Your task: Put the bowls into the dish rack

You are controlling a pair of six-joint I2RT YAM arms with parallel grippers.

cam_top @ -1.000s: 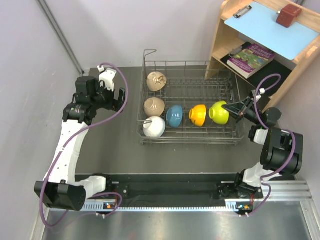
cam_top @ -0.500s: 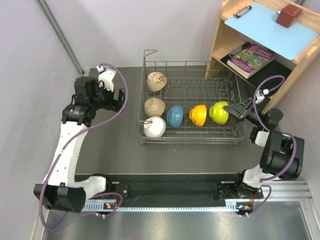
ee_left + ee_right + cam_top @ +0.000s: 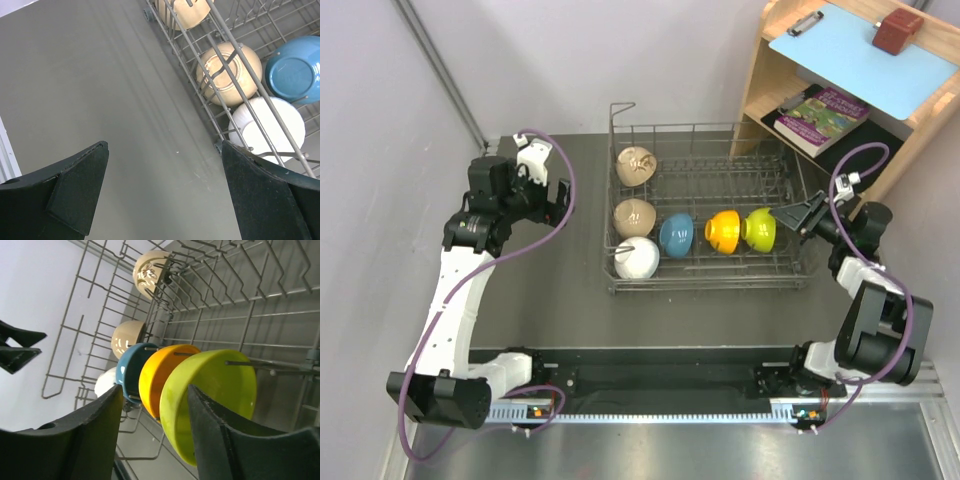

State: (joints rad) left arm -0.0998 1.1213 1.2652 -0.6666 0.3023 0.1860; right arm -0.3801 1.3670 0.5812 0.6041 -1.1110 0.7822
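All six bowls stand on edge between the prongs of the wire dish rack, which sits on the dark surface. Along its near side run the white bowl, the blue bowl, the orange bowl and the yellow-green bowl. The plain tan bowl is just behind the white one, and the patterned tan bowl stands farther back along the left wall.

The right arm rises from its base at the near right corner and turns at the wrist to point left over the rack's right end. The right end effector sits just beside the yellow-green bowl, jaws partway apart and holding nothing. Its wrist view looks along the row of bowls.

The left arm climbs along the surface's left side and bends right at the wrist. The left end effector hovers over bare surface left of the rack, jaws spread wide and empty.
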